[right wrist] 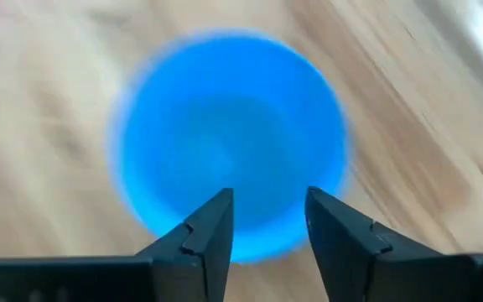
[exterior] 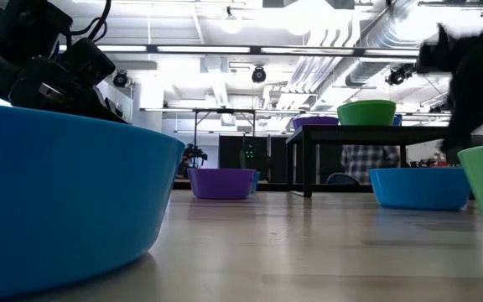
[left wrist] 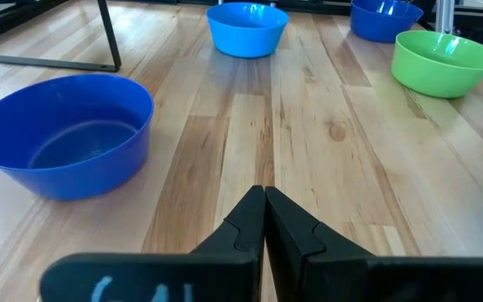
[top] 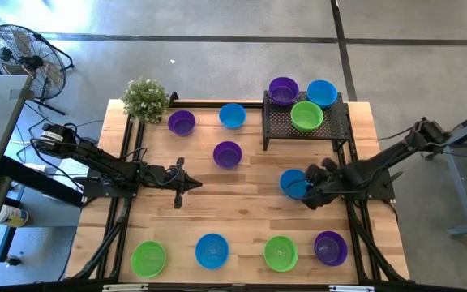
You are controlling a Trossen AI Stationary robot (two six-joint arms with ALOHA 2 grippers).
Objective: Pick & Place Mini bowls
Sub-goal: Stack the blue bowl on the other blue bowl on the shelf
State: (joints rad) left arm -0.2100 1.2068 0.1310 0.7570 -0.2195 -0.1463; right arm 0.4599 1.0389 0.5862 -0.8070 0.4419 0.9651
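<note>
My right end effector (right wrist: 267, 220) hangs over a blue bowl (top: 293, 183) at the right middle of the counter (top: 250, 212), fingers apart and not touching it; in the right wrist view the bowl (right wrist: 229, 143) sits open side up straight below, with the near rim between the fingertips. My left end effector (left wrist: 264, 220) waits low at the counter's left middle, fingers pressed together, holding nothing. The other bowls are scattered: four along the near edge, green (top: 148, 258), blue (top: 212, 250), green (top: 280, 252), purple (top: 330, 247); three farther back, purple (top: 182, 122), blue (top: 232, 115), purple (top: 227, 153); three already on the black mesh tray (top: 331, 128), purple (top: 283, 90), blue (top: 322, 92), green (top: 306, 115). I judge the bowl light, rigid thin plastic, smooth and likely slick, apt to skate or tip if nudged off centre. Best hold looks like the rim: one finger inside the wall, one outside, pinching straight down. Its round shape means any side of the rim will serve. The counter is pale wood planking, flat and slightly shiny, on a dark frame. A potted plant (top: 145, 99) stands at the far left corner. Beyond lie a grey concrete floor, a floor fan (top: 19, 50), and, in the low view, bright ceiling lights and dark furniture.
</note>
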